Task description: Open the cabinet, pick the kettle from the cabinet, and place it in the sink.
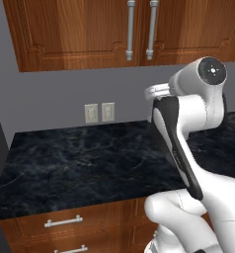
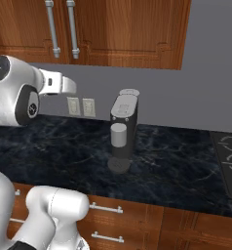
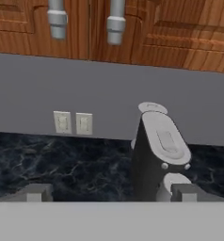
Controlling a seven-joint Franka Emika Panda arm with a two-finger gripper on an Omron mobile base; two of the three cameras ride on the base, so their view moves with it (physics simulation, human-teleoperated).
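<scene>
Left base view: the cabinet (image 1: 85, 34) hung on the wall above the black marble counter (image 1: 75, 163), both doors shut, its two long silver handles (image 1: 131, 29) running vertically side by side at the meeting edge of the doors; the white arm stood folded at lower right, and the handles lay up and forward of it. Two pale wall outlets (image 1: 99, 112) sat on the grey wall below the cabinet. Right base view: the same cabinet handles (image 2: 62, 29) were at upper left, directly above the hand end of the arm; a dark coffee machine (image 2: 123, 129) stood on the counter, to the right of the outlets and apart from the arm. Hand view: the gripper (image 3: 111, 193) had its two fingertips spread wide with nothing between them; the handle ends (image 3: 85, 21) hung above it near the top edge, the coffee machine just beyond the right fingertip. The kettle was judged to be behind the closed doors; the sink lay outside these pictures. No brand, label or legible writing was found on any item.
</scene>
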